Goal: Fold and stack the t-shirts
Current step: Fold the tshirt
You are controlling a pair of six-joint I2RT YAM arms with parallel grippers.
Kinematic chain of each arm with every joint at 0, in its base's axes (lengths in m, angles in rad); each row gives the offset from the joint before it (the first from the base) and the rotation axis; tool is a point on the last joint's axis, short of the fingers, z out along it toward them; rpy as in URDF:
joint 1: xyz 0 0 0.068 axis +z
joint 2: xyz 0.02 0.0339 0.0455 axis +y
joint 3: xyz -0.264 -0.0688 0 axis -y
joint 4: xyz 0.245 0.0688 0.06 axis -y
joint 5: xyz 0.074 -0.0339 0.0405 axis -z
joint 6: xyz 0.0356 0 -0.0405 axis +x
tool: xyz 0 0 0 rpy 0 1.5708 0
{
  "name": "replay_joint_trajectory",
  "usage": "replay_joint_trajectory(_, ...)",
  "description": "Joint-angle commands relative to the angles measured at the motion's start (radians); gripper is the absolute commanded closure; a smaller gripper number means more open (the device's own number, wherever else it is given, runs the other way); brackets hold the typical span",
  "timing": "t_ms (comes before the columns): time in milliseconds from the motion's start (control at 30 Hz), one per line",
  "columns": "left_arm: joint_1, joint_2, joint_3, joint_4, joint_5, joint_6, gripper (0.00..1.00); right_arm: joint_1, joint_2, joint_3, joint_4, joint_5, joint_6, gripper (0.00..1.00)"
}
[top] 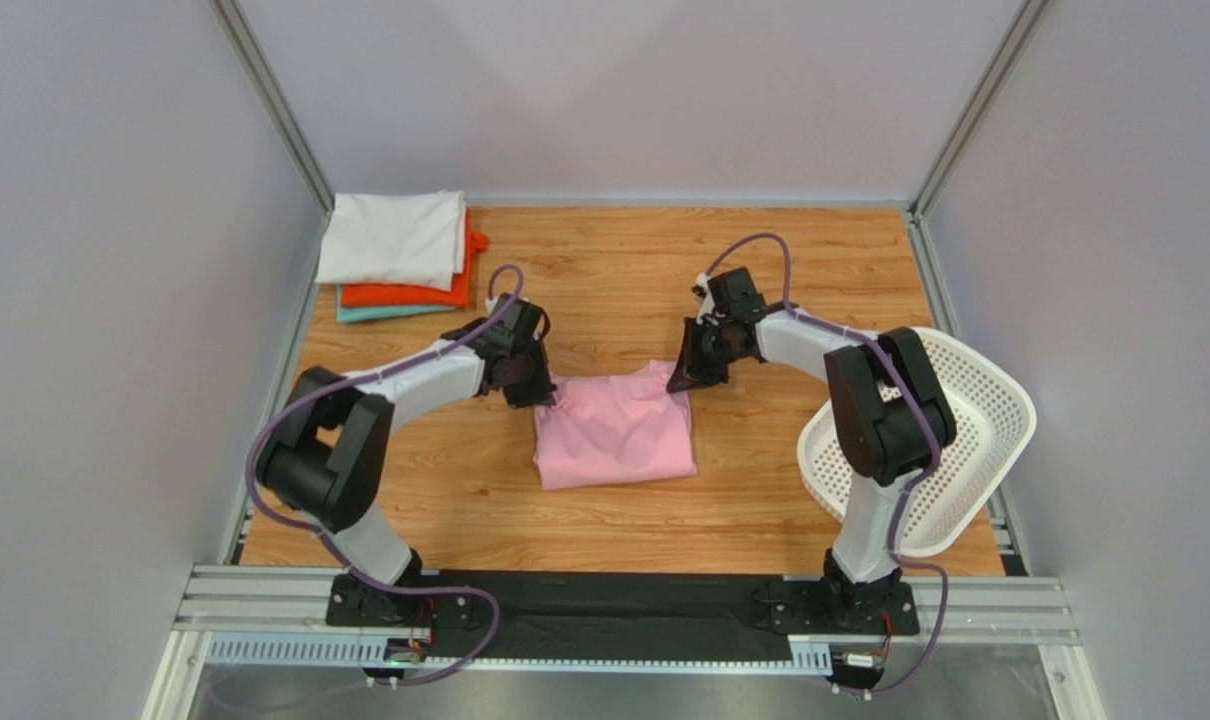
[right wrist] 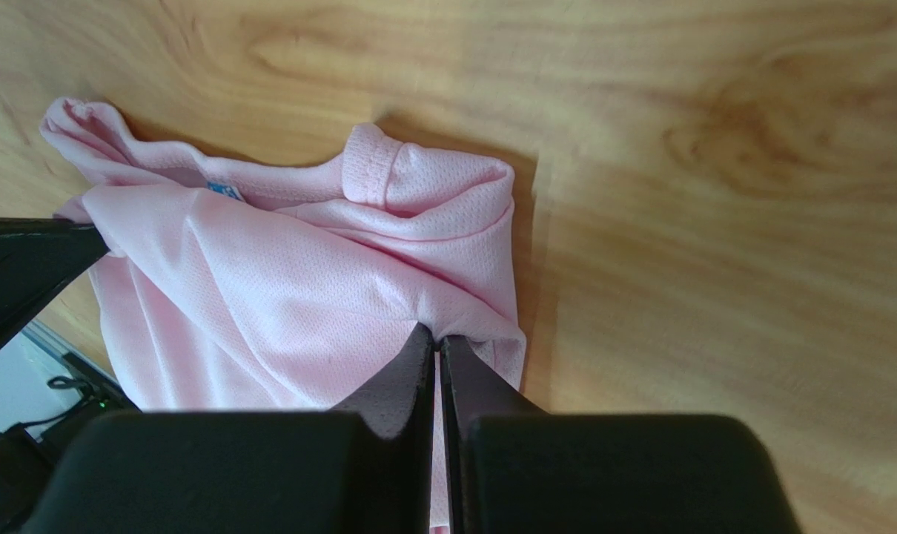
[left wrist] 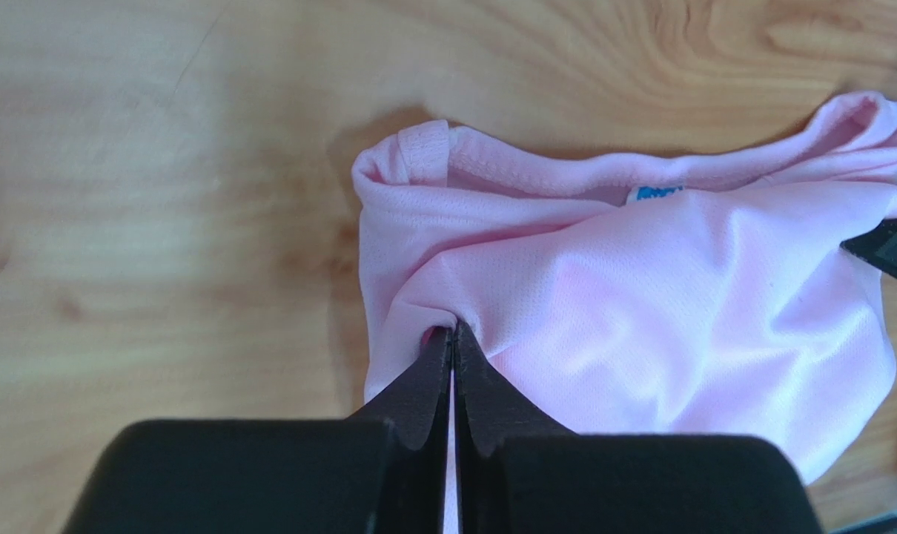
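- Wooden tabletop [top: 611, 270], walled in pale grey, carries the work.
- The pink t-shirt [top: 614, 432] lies part-folded, spanning from one pair of jaws to the other; its neck label [left wrist: 656, 193] sits just beyond the left fingertips.
- The left gripper [left wrist: 453, 334] has its jaws pressed together on a tuck of pink cloth, and the right gripper [right wrist: 436, 334] pinches the opposite corner likewise.
- The cloth looks thin, light and limp (it will likely sag between grips), so matched corner holds suit it.
- The white shirt [top: 396, 237], orange-red shirt [top: 416, 294] and teal shirt [top: 378, 314] are stacked well beyond the left jaws, and the basket [top: 969, 435] stands to the right of the right jaws; neither seems to obstruct.
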Motion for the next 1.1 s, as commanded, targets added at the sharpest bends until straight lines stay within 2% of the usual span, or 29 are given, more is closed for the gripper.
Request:
replay_joint_trajectory(0, -0.001, -0.155, -0.045, -0.024, -0.098, -0.049, 1.0, 0.004, -0.114, -0.033, -0.001, 0.054, -0.035, 1.0)
replay_joint_trajectory(133, -0.001, -0.267, -0.06, -0.009, -0.146, -0.044, 1.0, 0.004, -0.175, -0.044, 0.002, 0.106, -0.04, 1.0)
replay_joint_trajectory(300, -0.001, -0.265, -0.017, -0.02, -0.167, -0.038, 0.99, 0.004, -0.111, -0.015, -0.002, 0.087, -0.04, 1.0)
replay_joint_trajectory(333, -0.001, -0.25, -0.013, -0.017, -0.194, -0.043, 0.96, 0.005, -0.1, -0.006, -0.002, 0.089, -0.037, 1.0)
replay_joint_trajectory(400, 0.0, -0.207, 0.009, -0.009, -0.234, -0.035, 0.69, 0.004, -0.074, 0.004, -0.002, 0.106, -0.035, 1.0)
replay_joint_trajectory(500, 0.008, -0.123, 0.061, -0.014, -0.262, -0.025, 0.5, 0.004, -0.057, 0.025, -0.005, 0.112, -0.035, 0.99)
replay_joint_trajectory(533, 0.019, -0.102, 0.082, -0.024, -0.253, -0.024, 0.39, 0.004, -0.054, 0.039, -0.01, 0.121, -0.033, 0.97)
replay_joint_trajectory(567, 0.022, -0.086, 0.12, -0.043, -0.241, -0.015, 0.34, 0.004, -0.053, 0.05, -0.016, 0.123, -0.033, 0.91)
replay_joint_trajectory(600, 0.022, -0.068, 0.131, -0.048, -0.23, -0.003, 0.32, 0.004, -0.053, 0.06, -0.025, 0.124, -0.035, 0.74)
replay_joint_trajectory(667, 0.022, -0.074, 0.141, -0.038, -0.207, 0.003, 0.28, 0.004, -0.065, 0.086, -0.045, 0.124, -0.046, 0.67)
replay_joint_trajectory(767, 0.02, -0.12, 0.112, -0.003, -0.143, 0.022, 0.18, 0.004, -0.097, 0.125, -0.082, 0.113, -0.066, 0.44)
replay_joint_trajectory(800, 0.019, -0.144, 0.109, -0.003, -0.111, 0.028, 0.16, 0.005, -0.108, 0.133, -0.09, 0.107, -0.069, 0.28)
replay_joint_trajectory(833, 0.014, -0.159, 0.101, -0.003, -0.098, 0.032, 0.13, 0.007, -0.118, 0.134, -0.1, 0.091, -0.07, 0.05)
replay_joint_trajectory(867, 0.01, -0.175, 0.084, -0.003, -0.089, 0.034, 0.09, 0.009, -0.149, 0.127, -0.102, 0.08, -0.072, 0.0)
replay_joint_trajectory(967, -0.019, -0.227, 0.047, 0.008, -0.055, 0.042, 0.06, 0.027, -0.224, 0.091, -0.1, 0.066, -0.072, 0.0)
replay_joint_trajectory(1067, -0.049, -0.261, 0.001, 0.05, 0.055, 0.051, 0.05, 0.07, -0.282, 0.022, -0.094, 0.057, -0.052, 0.0)
